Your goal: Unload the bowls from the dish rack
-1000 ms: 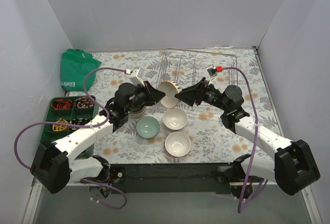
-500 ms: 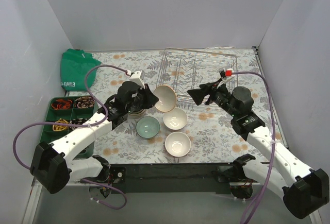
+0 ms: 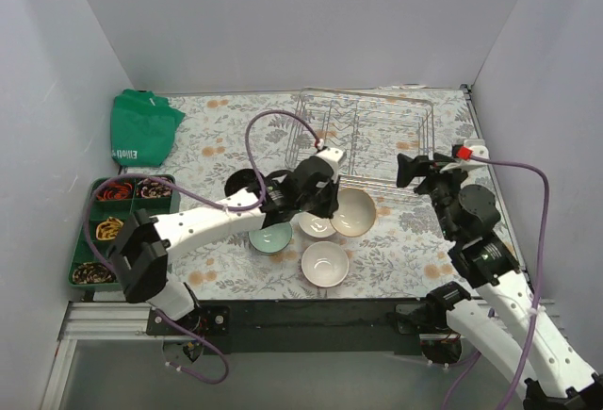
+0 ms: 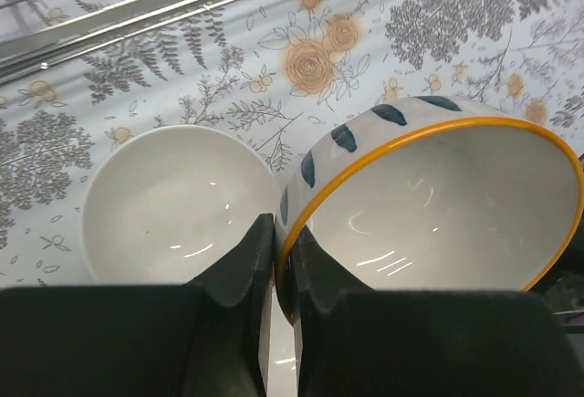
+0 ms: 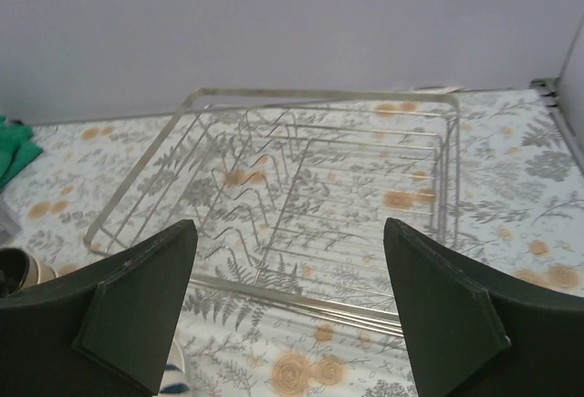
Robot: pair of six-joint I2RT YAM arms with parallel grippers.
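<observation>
- And here's the left gripper [image 4: 278, 255], clenched on the edge of a round ceramic bowl with an orange rim and blue dabs on its outside [image 4: 438, 224], one finger inside the wall and one outside
- That bowl is held tilted just in front of the rectangular silver wire dish rack [image 5: 319, 94], right beside a plain white ceramic bowl [image 4: 173, 201]
- Handling call: glazed ceramic, so stiff, probably light enough for a one-edge pinch, but slick and quick to chip
- Held by one side only, it could swing or slip, so a slow, flat set-down clear of the white neighbour's rim looks wise
- Where to take hold: across the thin wall at the rim, as now; the bodies look too wide for the jaws to span
- Right gripper [image 5: 287, 225] is spread wide with nothing between its fingers, facing the rack from the near side
- No bowl shows among the rack's wires; a pale teal glazed bowl [image 3: 271, 237] and a second white ceramic bowl [image 3: 325, 263] rest on the floral tablecloth [image 3: 217, 137] in front
- Hard to make out: whether the held bowl's foot touches the cloth, since the fingers block its lower part
- A beige bowl rim [image 5: 23, 269] is cut off at the left edge of the right wrist view, and the left arm hides whatever lies under it in the overhead view
</observation>
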